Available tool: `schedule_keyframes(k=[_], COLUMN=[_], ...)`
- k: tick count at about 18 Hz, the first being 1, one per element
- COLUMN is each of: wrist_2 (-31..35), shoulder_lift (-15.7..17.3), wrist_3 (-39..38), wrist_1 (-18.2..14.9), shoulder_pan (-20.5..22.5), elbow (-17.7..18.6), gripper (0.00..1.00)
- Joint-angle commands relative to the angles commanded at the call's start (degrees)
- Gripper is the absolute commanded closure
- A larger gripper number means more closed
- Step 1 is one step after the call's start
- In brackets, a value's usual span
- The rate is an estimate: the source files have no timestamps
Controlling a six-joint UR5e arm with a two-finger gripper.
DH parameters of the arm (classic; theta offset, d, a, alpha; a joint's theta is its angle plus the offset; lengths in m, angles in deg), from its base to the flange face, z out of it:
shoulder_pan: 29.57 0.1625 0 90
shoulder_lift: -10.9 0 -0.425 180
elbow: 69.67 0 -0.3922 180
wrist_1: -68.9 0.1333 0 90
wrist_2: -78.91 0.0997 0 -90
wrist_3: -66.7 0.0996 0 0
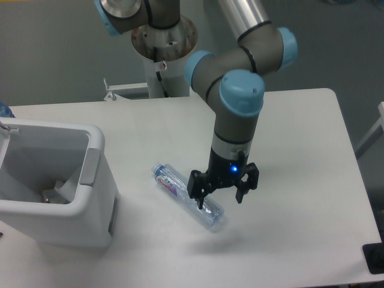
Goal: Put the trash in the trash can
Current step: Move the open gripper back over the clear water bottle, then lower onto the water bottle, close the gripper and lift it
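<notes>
Clear crushed bottle (188,195), blue cap, red-blue label, lies flat on white table (288,150) right of white bin (57,180); gripper (221,191) fingers spread apart, high over bottle's lower end

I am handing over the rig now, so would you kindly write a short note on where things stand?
Gripper: open, fingers spread well above the lower half of the bottle, not closed on it.
Bottle: lying on its side on the table, to the right of the trash can, blue cap pointing toward it.
Trash can: at the table's left edge; something small lies at its bottom, too unclear to name.
Done: arm is over the bottle.
Left: grasp the bottle, carry it over, drop it in.
</notes>
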Motion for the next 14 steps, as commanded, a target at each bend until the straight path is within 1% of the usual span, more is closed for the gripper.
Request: schedule_keyframes(k=[2, 4, 7, 11, 14], wrist_2=[2.11, 3.7, 5.37, 8.97, 10.73], shoulder_lift=[-1.76, -2.82, -4.57, -6.68, -8.18], wrist_3=[-2.38, -3.7, -4.93, -6.34, -6.78], wrist_1=[0.0, -0.09, -0.09, -0.44, -0.62], shoulder_pan=[-0.88, -1.67, -1.93, -4.21, -4.66], elbow=[-0.61, -0.7, -1.05, -0.97, -1.06], gripper=[0.0, 0.0, 0.0, 0.0, 0.0])
